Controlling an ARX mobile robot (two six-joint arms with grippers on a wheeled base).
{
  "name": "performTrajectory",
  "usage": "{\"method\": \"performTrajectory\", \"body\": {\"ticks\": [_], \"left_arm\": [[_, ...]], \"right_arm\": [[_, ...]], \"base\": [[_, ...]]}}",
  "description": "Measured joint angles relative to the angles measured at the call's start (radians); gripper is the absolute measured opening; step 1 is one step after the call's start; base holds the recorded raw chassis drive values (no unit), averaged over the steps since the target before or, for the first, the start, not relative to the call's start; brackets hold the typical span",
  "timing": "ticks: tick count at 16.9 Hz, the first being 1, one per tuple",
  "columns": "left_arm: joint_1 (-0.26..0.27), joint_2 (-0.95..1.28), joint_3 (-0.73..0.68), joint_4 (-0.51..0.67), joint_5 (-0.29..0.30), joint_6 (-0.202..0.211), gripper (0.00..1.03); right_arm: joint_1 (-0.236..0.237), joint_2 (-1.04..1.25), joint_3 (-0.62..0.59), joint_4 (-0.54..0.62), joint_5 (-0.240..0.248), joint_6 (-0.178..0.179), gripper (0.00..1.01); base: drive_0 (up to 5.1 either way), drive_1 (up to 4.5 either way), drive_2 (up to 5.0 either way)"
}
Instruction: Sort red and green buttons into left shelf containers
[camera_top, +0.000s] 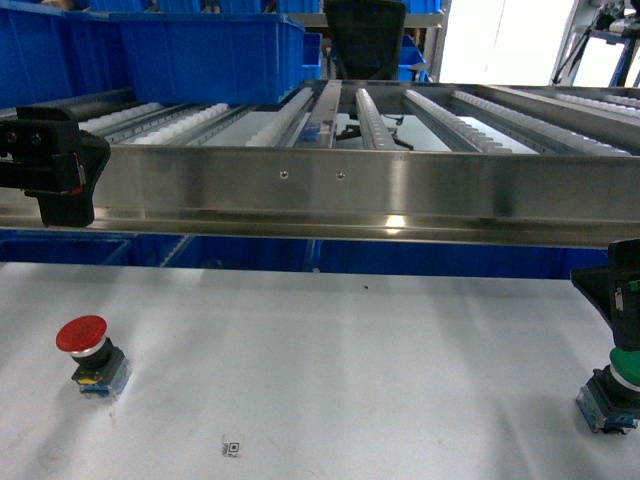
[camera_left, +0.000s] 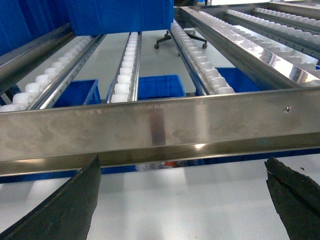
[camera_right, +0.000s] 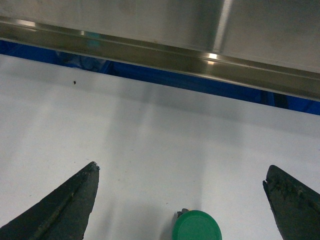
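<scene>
The red button (camera_top: 82, 335) stands upright on the white table at the near left. Well above and behind it, my left gripper (camera_top: 60, 170) hovers at the shelf's steel front rail; in the left wrist view this gripper (camera_left: 182, 160) is open with nothing between its fingers (camera_left: 70, 205). The green button (camera_top: 622, 372) stands at the table's right edge, directly under my right gripper (camera_top: 618, 290). In the right wrist view the green button's cap (camera_right: 196, 226) lies between the open right gripper (camera_right: 182, 166), apart from both fingers. Large blue bins (camera_top: 200, 55) sit on the shelf's left lanes.
A steel front rail (camera_top: 340, 185) spans the view ahead of the roller lanes (camera_left: 127, 65). Smaller blue trays (camera_left: 160, 86) lie below the rollers. An office chair (camera_top: 365, 35) stands behind the shelf. A small printed marker (camera_top: 232, 449) lies on the table's near edge.
</scene>
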Motion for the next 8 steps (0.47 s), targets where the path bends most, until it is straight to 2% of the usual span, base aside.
{"method": "performTrajectory", "body": {"ticks": [3, 6, 8], "left_arm": [[0.0, 0.0, 0.0, 0.0, 0.0, 0.0, 0.98], [0.0, 0.0, 0.0, 0.0, 0.0, 0.0, 0.98], [0.0, 0.0, 0.0, 0.0, 0.0, 0.0, 0.98]], "right_arm": [[-0.002, 0.032, 0.002, -0.002, 0.003, 0.0, 0.98], [-0.014, 0.079, 0.006, -0.067, -0.024, 0.02, 0.98], [-0.02, 0.097, 0.006, -0.045, -0.025, 0.029, 0.98]], "base": [[0.0, 0.0, 0.0], [0.0, 0.0, 0.0], [0.0, 0.0, 0.0]]}}
